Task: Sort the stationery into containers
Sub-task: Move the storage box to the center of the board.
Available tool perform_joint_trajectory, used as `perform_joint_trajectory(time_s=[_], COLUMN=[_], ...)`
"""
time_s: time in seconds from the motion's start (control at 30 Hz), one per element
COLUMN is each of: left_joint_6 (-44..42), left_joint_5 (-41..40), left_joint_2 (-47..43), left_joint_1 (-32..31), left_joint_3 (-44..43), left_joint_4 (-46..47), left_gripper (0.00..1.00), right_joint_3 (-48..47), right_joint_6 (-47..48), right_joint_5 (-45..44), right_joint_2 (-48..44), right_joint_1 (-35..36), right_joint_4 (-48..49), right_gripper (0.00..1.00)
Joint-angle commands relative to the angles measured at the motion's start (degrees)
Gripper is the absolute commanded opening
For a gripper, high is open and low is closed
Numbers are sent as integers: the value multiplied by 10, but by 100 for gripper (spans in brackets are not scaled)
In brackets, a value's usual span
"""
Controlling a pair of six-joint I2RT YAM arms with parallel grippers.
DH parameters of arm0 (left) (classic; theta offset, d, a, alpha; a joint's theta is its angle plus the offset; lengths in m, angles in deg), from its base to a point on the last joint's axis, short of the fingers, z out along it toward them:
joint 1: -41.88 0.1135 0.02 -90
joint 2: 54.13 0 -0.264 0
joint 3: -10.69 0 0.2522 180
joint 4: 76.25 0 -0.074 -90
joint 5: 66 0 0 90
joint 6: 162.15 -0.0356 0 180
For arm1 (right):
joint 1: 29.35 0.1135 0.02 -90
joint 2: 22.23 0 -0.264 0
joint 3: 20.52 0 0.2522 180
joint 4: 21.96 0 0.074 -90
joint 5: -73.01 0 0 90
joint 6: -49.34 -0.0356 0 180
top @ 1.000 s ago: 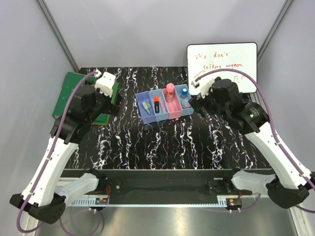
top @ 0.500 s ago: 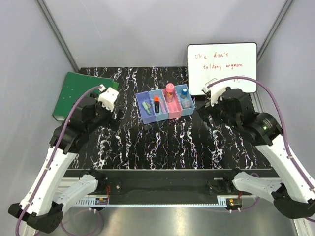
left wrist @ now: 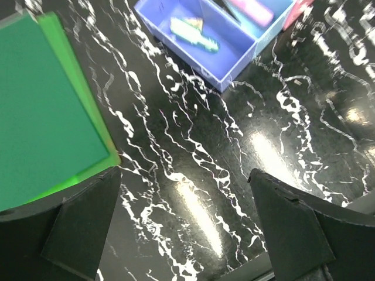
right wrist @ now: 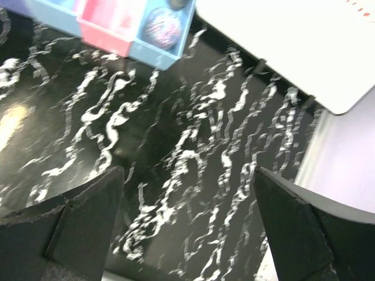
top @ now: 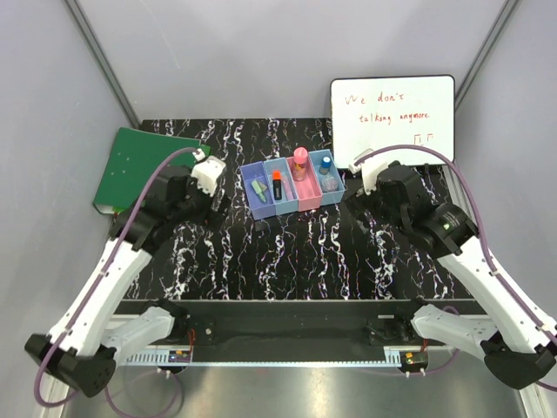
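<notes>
The containers (top: 292,186) stand as a joined row of four bins at mid-table. The left blue bin (left wrist: 206,48) holds a green highlighter (left wrist: 194,34). An orange-capped marker (top: 277,184) lies in the second bin. A pink-capped tube (top: 300,162) stands in the pink bin (right wrist: 110,19). A blue-capped bottle (top: 325,165) and a clear jar (right wrist: 162,26) sit in the light blue bin. My left gripper (left wrist: 183,175) hangs open over bare table left of the row. My right gripper (right wrist: 188,173) is open over bare table to the row's right.
A green binder (top: 139,167) lies at the table's left edge, close to my left fingers (left wrist: 79,225). A whiteboard (top: 393,117) with red writing leans at the back right, its edge (right wrist: 293,44) just beyond my right gripper. The black marbled table (top: 287,257) stretches toward the arm bases.
My left arm has swung right, off the green binder and toward the bins. The right arm has shifted only slightly beside the row. Both grippers stayed open.
</notes>
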Motion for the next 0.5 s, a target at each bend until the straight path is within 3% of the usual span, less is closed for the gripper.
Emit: perform_joint_trajectory(time_s=[0.0,0.17,0.47], left_joint_6=[14,-70,-216], left_joint_5=[-40,-149,-104], left_joint_2=[51,131,226], left_joint_1=[-19,-86,-88], left_joint_3=[26,41,7], left_joint_4=[56,109,174], left_gripper=[99,99,99], right_joint_3=[23,23,40], right_joint_6=[43,64,94], right_joint_5=[-70,-75,-83], right_joint_2=[1,13,19], right_joint_1=[-1,-2,-1], right_joint_4=[77,86,94], right_gripper=[100,100,100])
